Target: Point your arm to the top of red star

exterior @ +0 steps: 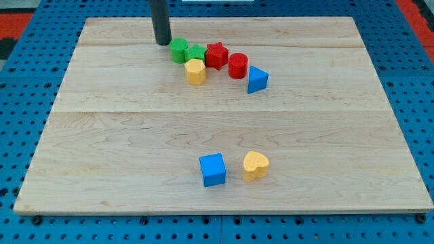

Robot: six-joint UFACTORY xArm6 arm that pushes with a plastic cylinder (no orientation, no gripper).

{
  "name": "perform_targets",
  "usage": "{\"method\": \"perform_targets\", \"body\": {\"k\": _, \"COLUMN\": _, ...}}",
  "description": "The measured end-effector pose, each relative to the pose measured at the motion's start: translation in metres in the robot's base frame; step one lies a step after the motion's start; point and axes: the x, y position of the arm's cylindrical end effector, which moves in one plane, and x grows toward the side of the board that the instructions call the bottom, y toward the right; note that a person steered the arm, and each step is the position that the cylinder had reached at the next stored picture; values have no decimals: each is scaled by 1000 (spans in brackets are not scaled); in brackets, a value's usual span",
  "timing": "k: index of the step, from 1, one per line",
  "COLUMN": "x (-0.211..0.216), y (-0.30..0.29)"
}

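Observation:
The red star (216, 54) lies near the view's top, in a cluster of blocks. My tip (163, 43) rests on the board to the left of the cluster, just left of and slightly above the green cylinder (179, 49). It is about 80 pixels to the left of the red star. A green star (196, 53) lies between the green cylinder and the red star. A yellow hexagon (195, 71) sits just below the green star. A red cylinder (238, 66) is right of the red star, and a blue triangle (257, 80) is lower right of it.
A blue cube (213, 169) and a yellow heart (255, 165) lie side by side near the view's bottom. The wooden board (102, 135) sits on a blue pegboard surface (20, 102).

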Motion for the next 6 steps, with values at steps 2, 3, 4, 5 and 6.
{"method": "perform_targets", "body": {"k": 2, "x": 16, "y": 70}}
{"method": "perform_targets", "body": {"k": 3, "x": -35, "y": 111}}
{"method": "perform_targets", "body": {"k": 4, "x": -45, "y": 157}}
{"method": "perform_targets", "body": {"k": 5, "x": -14, "y": 183}}
{"method": "perform_targets", "body": {"k": 6, "x": -10, "y": 138}}
